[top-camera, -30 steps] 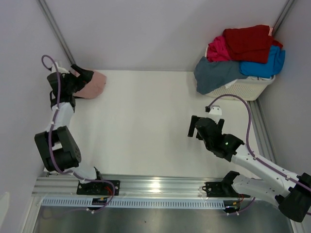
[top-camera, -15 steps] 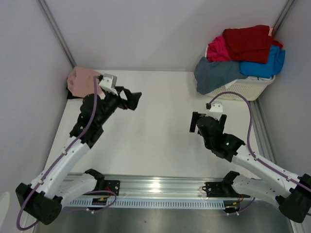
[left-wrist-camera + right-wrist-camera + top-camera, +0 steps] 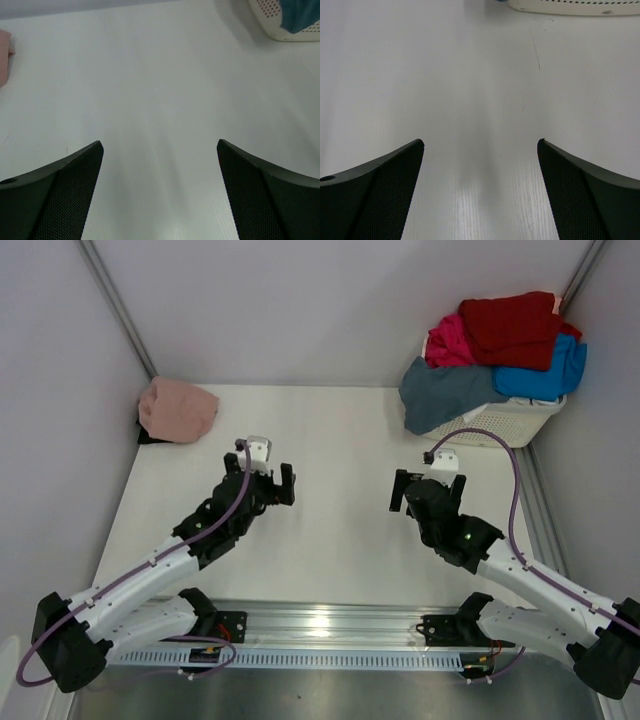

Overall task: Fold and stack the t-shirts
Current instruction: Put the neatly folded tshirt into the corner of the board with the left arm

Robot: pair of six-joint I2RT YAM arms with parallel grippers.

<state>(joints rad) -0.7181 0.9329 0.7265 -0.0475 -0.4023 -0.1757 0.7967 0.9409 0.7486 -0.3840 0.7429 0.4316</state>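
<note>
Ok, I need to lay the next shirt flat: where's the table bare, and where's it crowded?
Bare table runs from the pink tee at far left to the laundry basket at far right, including between the open left gripper and right gripper. Crowded: the basket's heaped tees.

Left black two-finger gripper (image 3: pixel 270 486) is gone from the far-left corner and now hangs over the middle of the white table (image 3: pixel 330 430). The dusty-pink folded cotton t-shirt (image 3: pixel 178 410) now lies fully uncovered in that corner. Right black two-finger gripper (image 3: pixel 425 492) sits turned slightly squarer to the far edge.
</note>
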